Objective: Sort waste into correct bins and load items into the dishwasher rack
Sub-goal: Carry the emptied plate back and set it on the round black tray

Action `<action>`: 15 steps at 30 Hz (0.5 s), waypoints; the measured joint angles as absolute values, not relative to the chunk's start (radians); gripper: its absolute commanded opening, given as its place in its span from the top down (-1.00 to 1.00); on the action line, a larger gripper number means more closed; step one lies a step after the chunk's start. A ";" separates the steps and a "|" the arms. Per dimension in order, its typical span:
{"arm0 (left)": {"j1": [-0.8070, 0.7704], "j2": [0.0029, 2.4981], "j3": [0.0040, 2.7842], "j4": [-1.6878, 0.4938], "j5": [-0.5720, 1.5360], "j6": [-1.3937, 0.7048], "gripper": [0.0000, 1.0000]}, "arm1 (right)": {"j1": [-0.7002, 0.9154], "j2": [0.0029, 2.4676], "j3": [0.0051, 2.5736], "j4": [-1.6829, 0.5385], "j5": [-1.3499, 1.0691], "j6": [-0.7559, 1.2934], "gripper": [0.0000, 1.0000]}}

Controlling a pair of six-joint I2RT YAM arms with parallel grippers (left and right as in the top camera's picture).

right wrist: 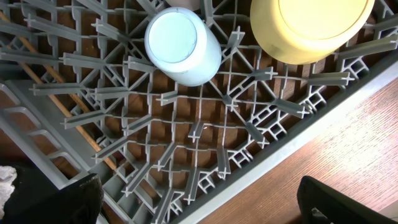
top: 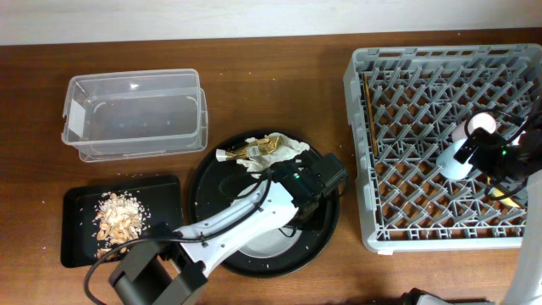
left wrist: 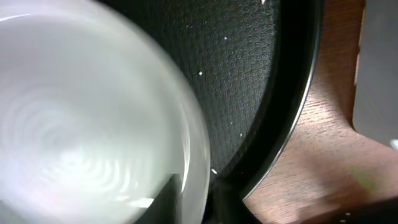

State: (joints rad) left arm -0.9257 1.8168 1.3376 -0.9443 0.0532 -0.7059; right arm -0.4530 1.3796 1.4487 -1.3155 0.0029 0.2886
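The pale grey plate [top: 269, 241] lies on the round black tray [top: 207, 191], partly under my left arm. My left gripper [top: 298, 216] is opening over the plate's rim; the left wrist view shows the plate [left wrist: 81, 124] close and blurred, with a dark finger on each side of its edge. White napkins [top: 288, 146] and a gold-brown wrapper [top: 258, 148] lie at the tray's far side. The grey rack [top: 360, 127] holds the chopsticks [top: 369, 110], light-blue cup [top: 456, 158] and pink cup [top: 483, 124]. My right gripper [right wrist: 199, 202] is open and empty over the rack's right side, beside the upside-down blue cup [right wrist: 183, 46] and yellow bowl [right wrist: 311, 28].
A clear tub [top: 135, 114] stands at the back left. A flat black tray [top: 165, 199] in front of it holds brownish scraps with rice [top: 118, 219]. The rack's wall [right wrist: 323, 134] borders bare wood at the front. Rice grains dot the round tray [left wrist: 249, 74].
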 measured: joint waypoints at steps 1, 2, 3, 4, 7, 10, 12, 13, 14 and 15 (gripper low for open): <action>-0.926 1.818 1.338 -0.944 0.052 -0.706 -0.08 | -0.453 1.380 1.449 -1.315 0.002 0.289 -0.96; -0.926 1.818 1.338 -0.944 0.051 -0.711 -0.09 | -0.453 1.380 1.449 -1.315 0.003 0.288 -0.97; -0.926 1.818 1.338 -0.944 0.051 -0.715 -0.11 | -0.453 1.380 1.449 -1.316 0.003 0.288 -0.97; -0.926 1.818 1.338 -0.944 0.051 -0.716 -0.11 | -0.453 1.380 1.449 -1.315 0.003 0.288 -0.97; -0.926 1.818 1.338 -0.945 0.052 -0.716 -0.11 | -0.453 1.380 1.449 -1.316 0.003 0.288 -0.97; -0.926 1.818 1.338 -0.963 0.052 -0.716 -0.11 | -0.453 1.380 1.449 -1.316 0.003 0.289 -0.97; -0.926 1.818 1.340 -0.969 0.053 -0.715 -0.11 | -0.453 1.380 1.449 -1.315 0.003 0.288 -0.97; -0.926 1.818 1.347 -0.972 0.052 -0.715 -0.12 | -0.453 1.380 1.449 -1.315 0.003 0.288 -0.97; -0.926 1.818 1.354 -0.972 0.052 -0.715 -0.15 | -0.453 1.380 1.449 -1.315 0.003 0.288 -0.97; -0.926 1.816 1.367 -0.970 0.052 -0.715 -0.16 | -0.453 1.380 1.449 -1.315 0.003 0.288 -0.97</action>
